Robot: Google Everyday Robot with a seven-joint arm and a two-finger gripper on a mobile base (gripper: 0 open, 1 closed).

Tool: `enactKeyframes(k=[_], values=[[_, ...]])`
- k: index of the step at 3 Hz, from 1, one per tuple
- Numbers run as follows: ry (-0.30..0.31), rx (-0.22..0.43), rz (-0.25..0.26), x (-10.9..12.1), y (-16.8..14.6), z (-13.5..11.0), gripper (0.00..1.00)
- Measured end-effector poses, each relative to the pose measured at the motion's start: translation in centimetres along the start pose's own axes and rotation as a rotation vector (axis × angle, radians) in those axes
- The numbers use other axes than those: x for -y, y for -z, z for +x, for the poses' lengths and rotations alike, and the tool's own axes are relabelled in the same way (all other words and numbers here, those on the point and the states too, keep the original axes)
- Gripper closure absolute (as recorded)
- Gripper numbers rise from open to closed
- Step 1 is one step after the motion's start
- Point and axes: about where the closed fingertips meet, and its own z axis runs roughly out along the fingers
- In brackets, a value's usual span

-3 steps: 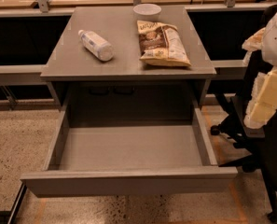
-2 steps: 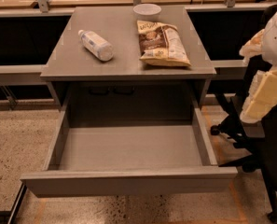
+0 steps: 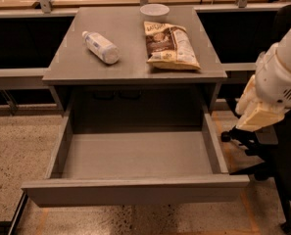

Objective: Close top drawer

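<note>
- Where the white arm comes in at the right edge of my view, the gripper (image 3: pixel 256 115) hangs in the air. It is cream-coloured, angled down and to the left, and sits just off the cabinet's right side.
- I cannot tell from here whether it is spread or pressed together. It touches neither the drawer nor the cabinet.
- The top drawer (image 3: pixel 135 191) stands pulled far out toward the camera, to the left of the gripper and lower than it.
- The nearest part of the drawer to the gripper is its right wall, which is close but clearly apart from it. The plain flat front panel lies further down and left, near the bottom of my view.
- The tray's grey floor and side walls show in full from above.
- The cabinet top (image 3: pixel 71 65) sits above the drawer and level with the gripper's upper part.
- On the cabinet top, a white bottle (image 3: pixel 101 47) lies on its side at the left. A snack bag (image 3: pixel 170 45) lies flat right of centre, and a white bowl (image 3: pixel 154 11) sits at the back edge just behind the bag.
- A black chair (image 3: pixel 288 165) stands behind and below the gripper at the right edge.
- A speckled floor (image 3: pixel 12 151) shows to the left of the drawer.
</note>
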Motion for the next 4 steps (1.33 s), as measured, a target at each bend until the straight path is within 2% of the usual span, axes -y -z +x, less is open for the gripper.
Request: enactKeyframes(k=[1,2,3,4], values=[[-0.013,-0.046,-0.115,-2.7,-5.3,1.1,0.87],[-0.013,-0.05,-0.117,-3.0,-5.4,1.2,1.0],[-0.017,-0.055,-0.15,-4.4,-7.6,0.7,1.0],[-0.018,-0.068,-0.218,-6.6,-11.6,0.3,1.0]])
